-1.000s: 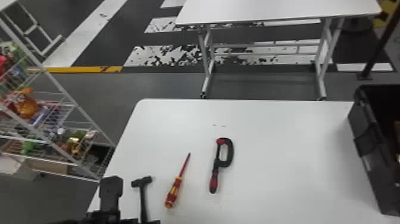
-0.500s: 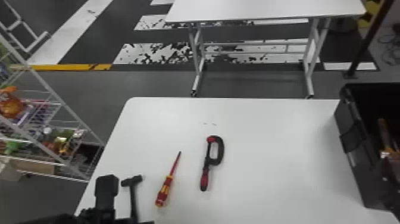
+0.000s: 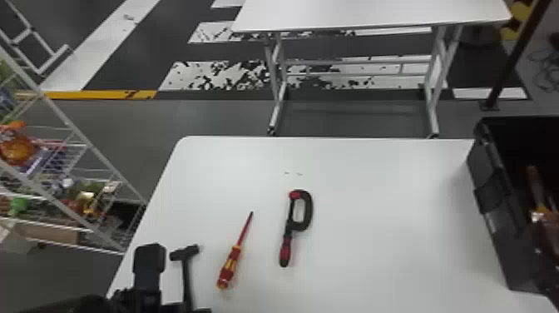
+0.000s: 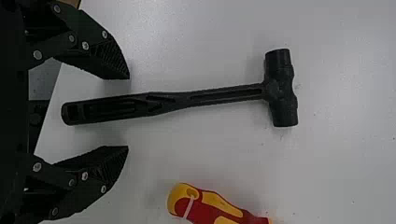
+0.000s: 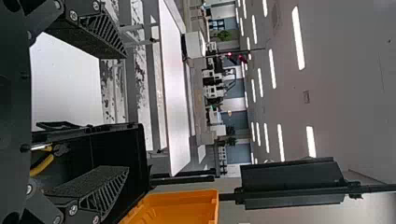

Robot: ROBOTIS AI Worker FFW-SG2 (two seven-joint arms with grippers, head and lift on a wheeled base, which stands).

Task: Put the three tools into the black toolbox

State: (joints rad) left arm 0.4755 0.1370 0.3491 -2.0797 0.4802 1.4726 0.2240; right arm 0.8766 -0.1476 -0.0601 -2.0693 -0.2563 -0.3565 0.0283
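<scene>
At the lower left of the head view, my left gripper [image 3: 148, 270] is beside the black hammer [image 3: 186, 270], whose head points away. In the left wrist view, my left gripper [image 4: 128, 112] stands open, a finger on either side of the handle of the hammer [image 4: 224, 94] but touching neither. The red-yellow screwdriver [image 3: 233, 262] and the black-red clamp [image 3: 308, 210] lie to the hammer's right on the white table [image 3: 374, 199]. The black toolbox [image 3: 495, 199] is at the right. My right gripper [image 5: 127, 112] is open by the toolbox [image 5: 116, 154] in its wrist view.
Tools, one a pair of yellow-handled pliers [image 5: 43, 164], are inside the toolbox. An orange bin [image 5: 180, 207] is beside it in the right wrist view. A wire shelf [image 3: 79, 137] stands left of the table, and another white table [image 3: 366, 14] is farther off.
The head view has swung to the right, so the table and tools appear farther left and more of the toolbox shows. My left gripper has come a little closer to the hammer.
</scene>
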